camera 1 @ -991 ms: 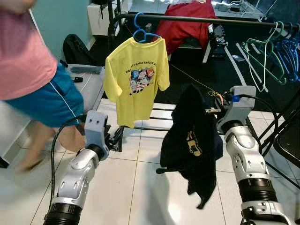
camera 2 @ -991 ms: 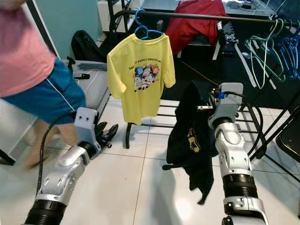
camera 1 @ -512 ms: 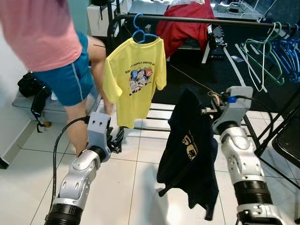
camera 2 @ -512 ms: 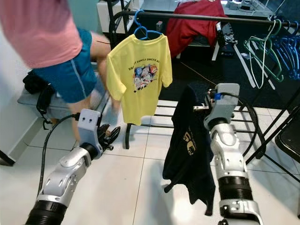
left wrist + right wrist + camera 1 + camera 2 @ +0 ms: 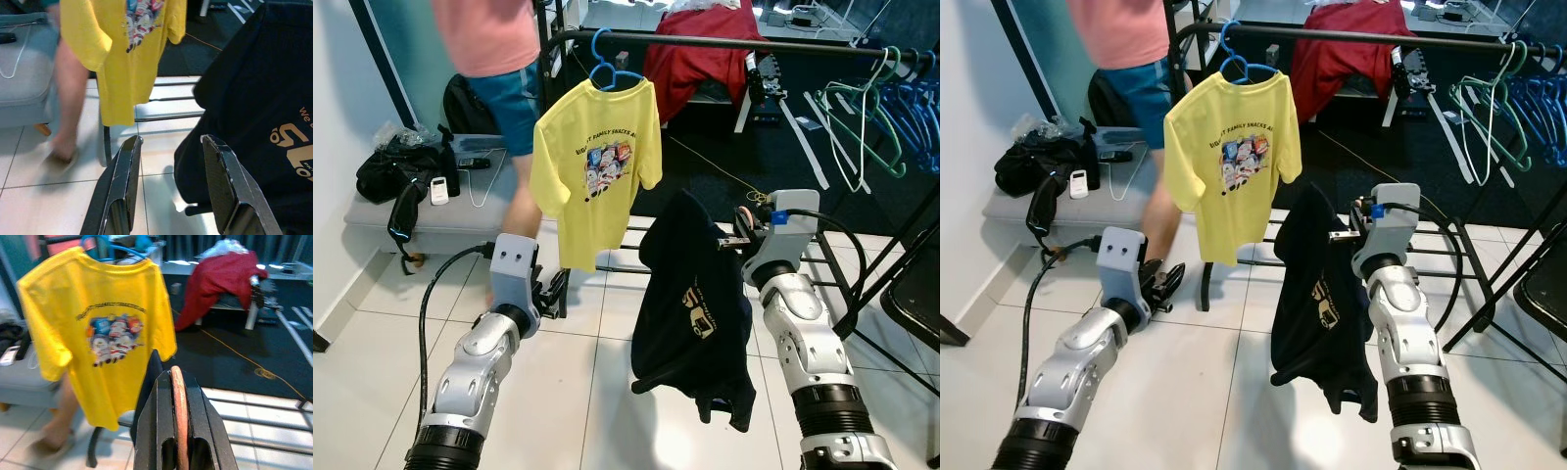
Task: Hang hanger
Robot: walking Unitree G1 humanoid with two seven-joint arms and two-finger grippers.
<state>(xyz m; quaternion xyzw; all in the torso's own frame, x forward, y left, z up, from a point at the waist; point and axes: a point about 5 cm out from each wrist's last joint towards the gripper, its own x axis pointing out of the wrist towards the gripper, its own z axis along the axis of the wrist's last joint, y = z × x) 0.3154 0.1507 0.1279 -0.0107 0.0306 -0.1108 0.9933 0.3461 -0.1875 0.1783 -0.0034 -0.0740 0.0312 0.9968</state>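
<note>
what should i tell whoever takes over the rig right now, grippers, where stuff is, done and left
Right gripper: shut on an orange hanger hook, holding the black shirt up in front of the rack, below the rail.
Left gripper: open, empty, held low beside the black shirt.
Rail: yellow shirt already hangs on a blue hanger; spare green and blue hangers sit at the right end.
A person stands behind the rack on the left.
Left: raise the black shirt's hanger and hook it on the rail, then release.

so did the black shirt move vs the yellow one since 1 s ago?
Yes. The black shirt, held by the right tool, has shifted left, toward the hanging yellow shirt.
</note>
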